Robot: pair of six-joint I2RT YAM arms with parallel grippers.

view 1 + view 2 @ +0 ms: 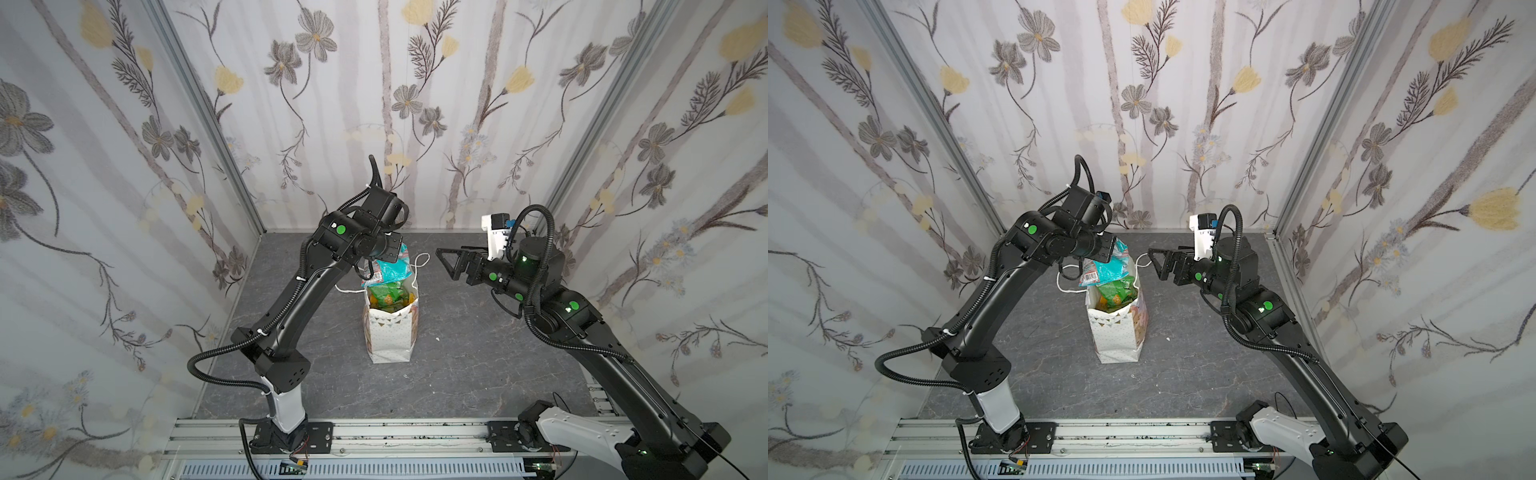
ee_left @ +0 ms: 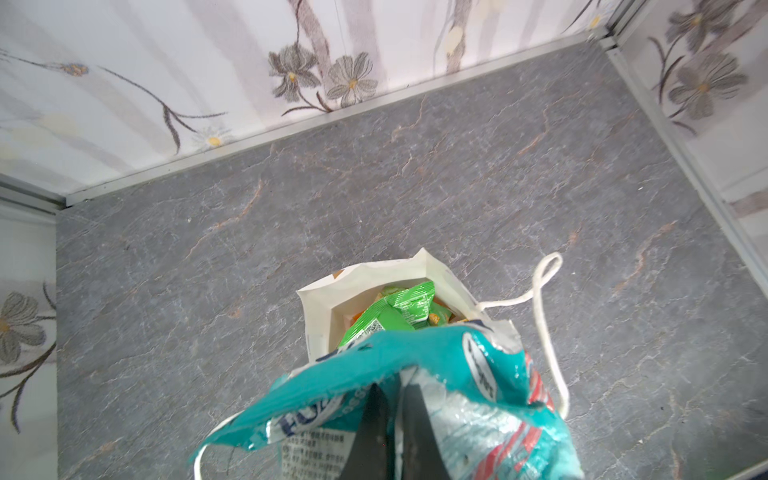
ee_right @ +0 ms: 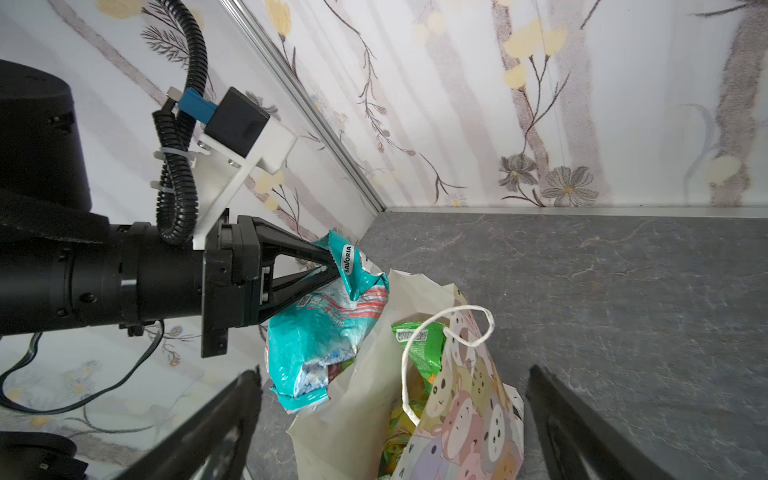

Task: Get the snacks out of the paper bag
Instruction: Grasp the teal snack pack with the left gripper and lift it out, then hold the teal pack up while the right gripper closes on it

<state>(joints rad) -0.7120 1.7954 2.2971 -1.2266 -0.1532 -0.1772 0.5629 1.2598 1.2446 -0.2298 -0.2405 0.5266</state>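
**A:** Starting at the left, what is the left gripper (image 3: 331,266) doing?

**B:** Its 2 black fingers are clenched on the top edge of a crinkly teal foil packet (image 3: 307,340), pressing the foil flat between them. The left wrist view shows the same pinch from above.

**A:** Where does that packet sit?

**B:** It hangs from the pinch over the open mouth of the small white paper bag (image 1: 388,332), raised above it in both top views. Its lower end comes near the rim, but I cannot tell whether it touches.

**A:** And the bag itself?

**B:** It stands upright near the middle of the grey marbled tabletop (image 1: 457,353). There is triangle bunting on its near face and pastel cartoon animal faces on the side toward the right arm. 1 white cord handle (image 1: 351,290) flops out toward the left arm, and a 2nd cord handle (image 2: 538,291) loops out toward the right arm.

**A:** Anything inside?

**B:** A crinkly green foil packet (image 2: 399,309) tops the pile, reaching the rim just below the teal one. Orange and yellow foil shows beneath it, too crowded to count.

**A:** And on the right?

**B:** The right gripper (image 1: 445,264) hangs in the air to the right of the bag and points toward it. Its jaws are spread wide with nothing in them, apart from both the bag and the packet.
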